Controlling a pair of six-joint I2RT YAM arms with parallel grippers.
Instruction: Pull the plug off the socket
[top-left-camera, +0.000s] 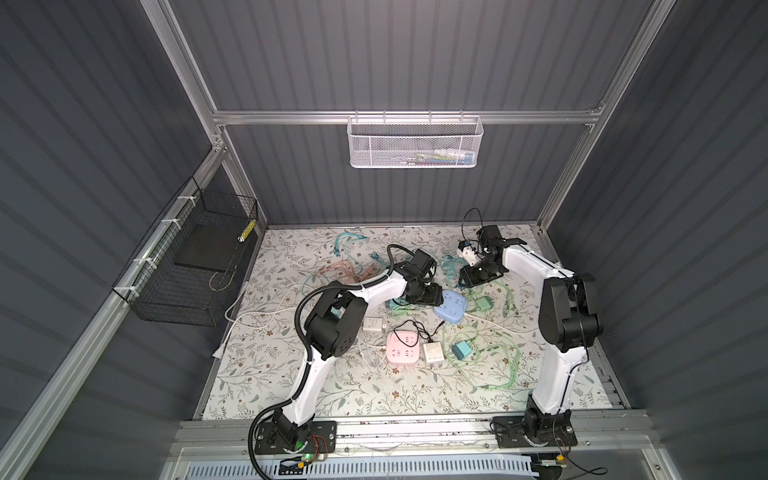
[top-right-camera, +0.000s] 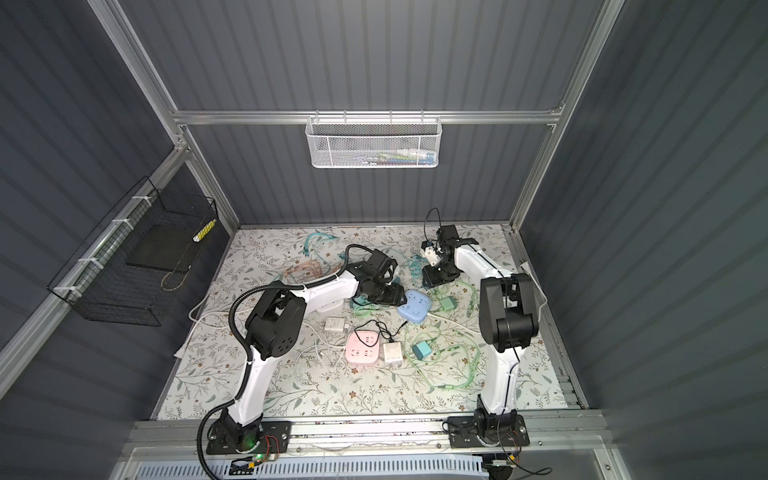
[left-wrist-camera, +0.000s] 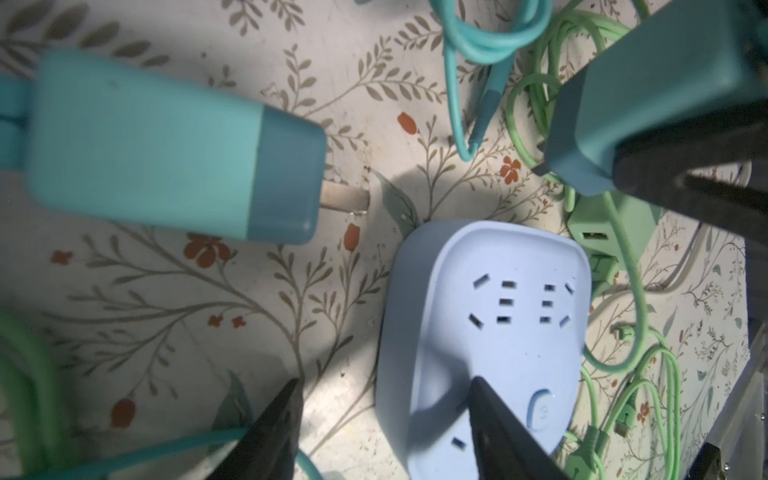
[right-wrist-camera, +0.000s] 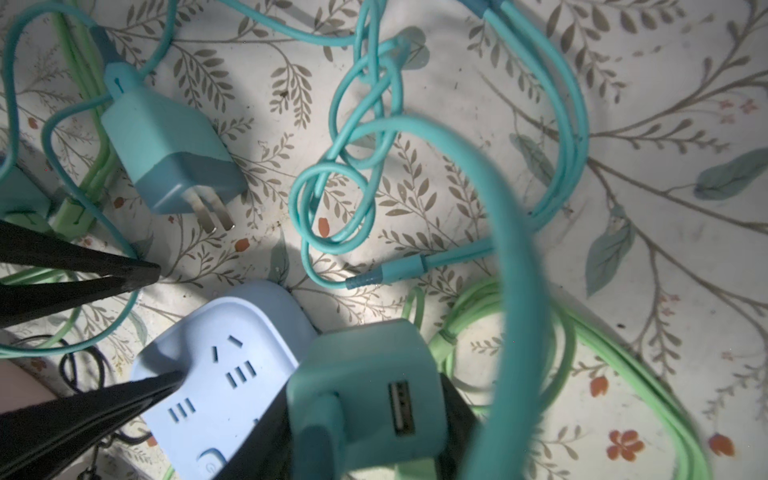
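The light blue socket (top-left-camera: 451, 305) (top-right-camera: 413, 305) lies on the flowered table, and the slots on its top face (left-wrist-camera: 498, 332) hold nothing. My left gripper (left-wrist-camera: 384, 386) (top-left-camera: 438, 297) is open at its near end, with one fingertip (left-wrist-camera: 482, 390) over the socket's top and the other over the table beside it. My right gripper (right-wrist-camera: 361, 415) (top-left-camera: 464, 281) is partly open around a teal plug (right-wrist-camera: 357, 365) with a USB port, held in the air just beyond the socket. That plug (left-wrist-camera: 665, 83) also shows in the left wrist view.
Another teal plug (right-wrist-camera: 166, 158) (left-wrist-camera: 166, 145) lies flat, prongs bare, next to the socket. Teal cable (right-wrist-camera: 353, 166) and green cable (right-wrist-camera: 602, 353) loop around it. A green adapter (top-left-camera: 483, 303), pink socket (top-left-camera: 402, 347), white adapter (top-left-camera: 433, 353) and teal adapter (top-left-camera: 461, 351) lie nearby.
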